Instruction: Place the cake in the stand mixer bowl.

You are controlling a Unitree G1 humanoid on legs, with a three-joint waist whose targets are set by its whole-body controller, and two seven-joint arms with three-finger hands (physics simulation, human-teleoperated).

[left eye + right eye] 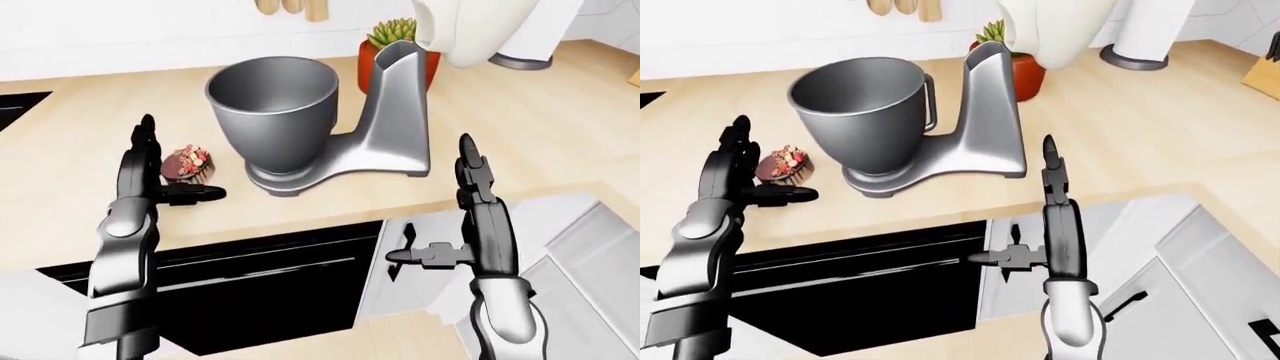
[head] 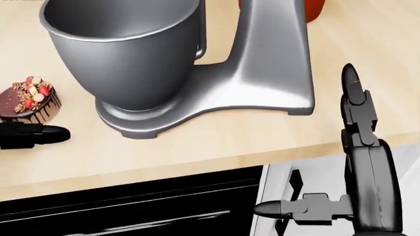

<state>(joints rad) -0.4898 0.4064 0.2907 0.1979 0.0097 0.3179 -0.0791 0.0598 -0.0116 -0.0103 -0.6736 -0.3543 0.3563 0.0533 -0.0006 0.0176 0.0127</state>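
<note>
The cake [image 1: 188,164] is sitting on the tabletop [image 1: 560,127] just beside the open left hand [image 1: 150,169], whose thumb is lying below it. It is showing chocolate icing with berries on top. The right hand [image 1: 470,202] is hanging open, well apart.

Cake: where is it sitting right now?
In the left-eye view the cake sits on the wooden counter, left of the stand mixer bowl and just beside the open left hand.
</note>
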